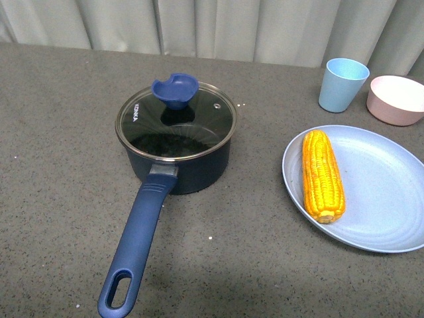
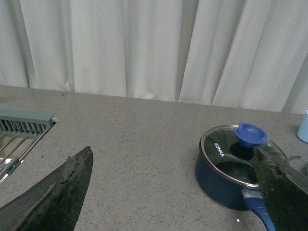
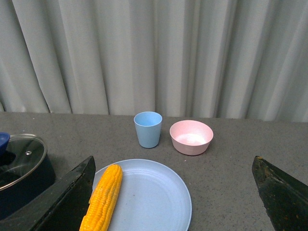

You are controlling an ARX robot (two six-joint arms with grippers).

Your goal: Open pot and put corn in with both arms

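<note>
The navy-blue pot (image 1: pixel 192 173) stands mid-table with its long handle (image 1: pixel 136 248) pointing toward me. A glass lid (image 1: pixel 199 126) with a blue knob (image 1: pixel 175 90) covers it. The corn (image 1: pixel 322 175) lies on the left part of a light-blue plate (image 1: pixel 384 192) at the right. Neither arm shows in the front view. My left gripper (image 2: pixel 175 187) is open and empty, with the pot (image 2: pixel 219 178) near one finger (image 2: pixel 284 192). My right gripper (image 3: pixel 175 192) is open and empty over the plate (image 3: pixel 154 197); the corn (image 3: pixel 103 197) lies beside one finger (image 3: pixel 53 202).
A light-blue cup (image 1: pixel 342 84) and a pink bowl (image 1: pixel 398 99) stand at the back right, behind the plate. A green-framed wire rack (image 2: pixel 21 132) shows at the edge of the left wrist view. Pale curtains hang behind the grey table.
</note>
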